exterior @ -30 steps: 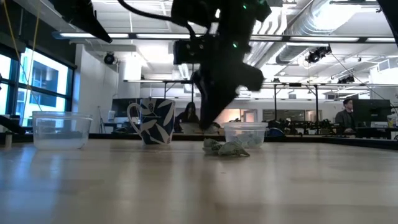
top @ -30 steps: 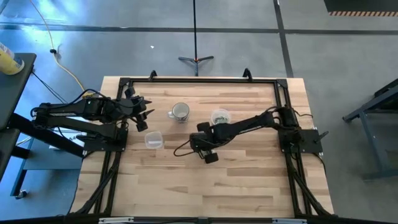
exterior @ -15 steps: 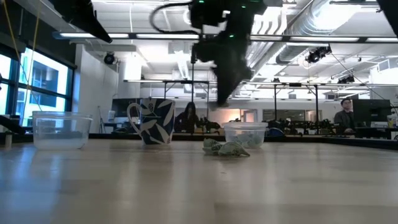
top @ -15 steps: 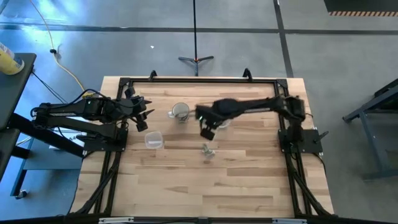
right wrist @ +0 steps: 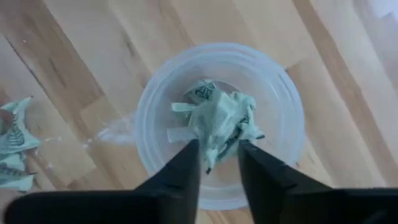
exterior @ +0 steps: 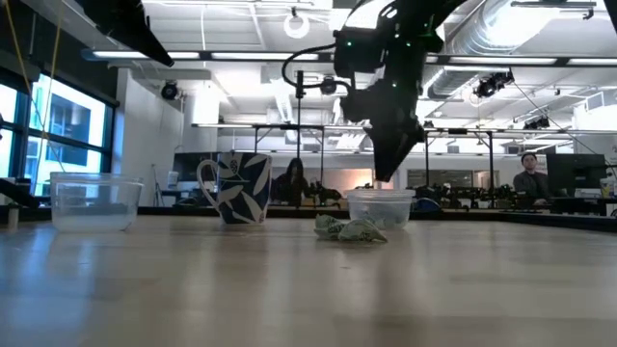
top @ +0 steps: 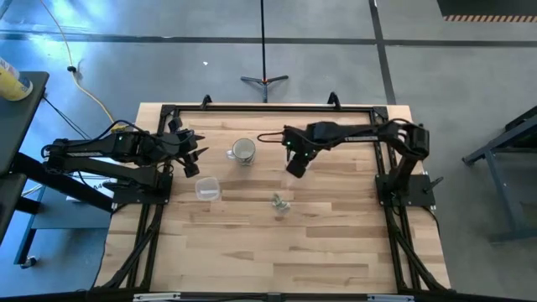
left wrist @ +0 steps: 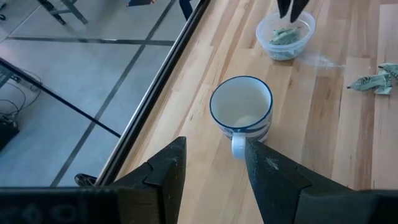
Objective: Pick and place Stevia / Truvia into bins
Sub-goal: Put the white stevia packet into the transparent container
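Observation:
Pale green and white Stevia packets lie in a small crumpled pile (top: 281,202) (exterior: 352,229) (left wrist: 376,79) on the bare wood. More packets sit inside the round clear cup (exterior: 381,207) (left wrist: 268,28) (right wrist: 149,106). My right gripper (top: 295,166) (exterior: 386,176) (right wrist: 216,155) hangs fingers-down right over the cup's mouth, partly open and empty. My left gripper (top: 191,156) (left wrist: 214,168) waits open above the table's left side, near the mug. My right gripper holds nothing between its two fingertips, coming from above and pointing down. The gripper is lifted clear and hangs over the cup's opening, just above the packets lying inside.
A blue-and-white mug (top: 242,151) (exterior: 239,188) (left wrist: 241,112) stands left of the cup. A squarish clear tub (top: 207,188) (exterior: 93,200) sits nearer the left arm. A black frame borders the table. People and desks show in the room beyond.
My right gripper rose from the packet pile and swung toward the table's far edge, then slightly right, ending over the round cup. The pile stayed on the wood. The left arm kept still.

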`<state>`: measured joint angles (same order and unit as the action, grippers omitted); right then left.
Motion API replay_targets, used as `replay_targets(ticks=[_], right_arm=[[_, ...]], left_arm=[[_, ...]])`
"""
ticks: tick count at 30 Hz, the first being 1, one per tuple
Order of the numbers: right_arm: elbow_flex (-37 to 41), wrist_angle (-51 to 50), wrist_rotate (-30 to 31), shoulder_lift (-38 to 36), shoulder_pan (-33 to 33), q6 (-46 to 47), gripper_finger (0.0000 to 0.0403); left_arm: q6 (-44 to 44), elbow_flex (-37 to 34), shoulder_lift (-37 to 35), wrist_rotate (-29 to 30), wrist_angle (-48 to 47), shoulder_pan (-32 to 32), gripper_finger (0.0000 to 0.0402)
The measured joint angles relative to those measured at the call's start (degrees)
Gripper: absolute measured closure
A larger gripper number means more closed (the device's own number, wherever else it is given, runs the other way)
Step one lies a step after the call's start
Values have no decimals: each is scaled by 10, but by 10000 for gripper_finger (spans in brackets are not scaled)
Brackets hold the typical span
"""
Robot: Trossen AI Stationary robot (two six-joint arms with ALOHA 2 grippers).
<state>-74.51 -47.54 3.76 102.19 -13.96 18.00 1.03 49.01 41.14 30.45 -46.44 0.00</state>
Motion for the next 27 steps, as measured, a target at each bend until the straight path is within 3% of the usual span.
replay_targets(ticks=[4,8,10,17,22,27], right_arm=[[-15,2,18,1,25,-36,253],[-30,21,-19,1,83,-148,209],[-29,39,-36,6,107,-157,198],[-29,134,-33,66,162,-42,204],[-29,138,-19,99,179,55,217],[-29,164,9,101,178,77,228]], left_arm=[[0,0,0,0,0,0,202],[0,0,0,0,0,0,202],[0,0,0,0,0,0,202],[0,0,0,0,0,0,202],[0,0,0,0,0,0,202],[0,0,0,0,0,0,202]])
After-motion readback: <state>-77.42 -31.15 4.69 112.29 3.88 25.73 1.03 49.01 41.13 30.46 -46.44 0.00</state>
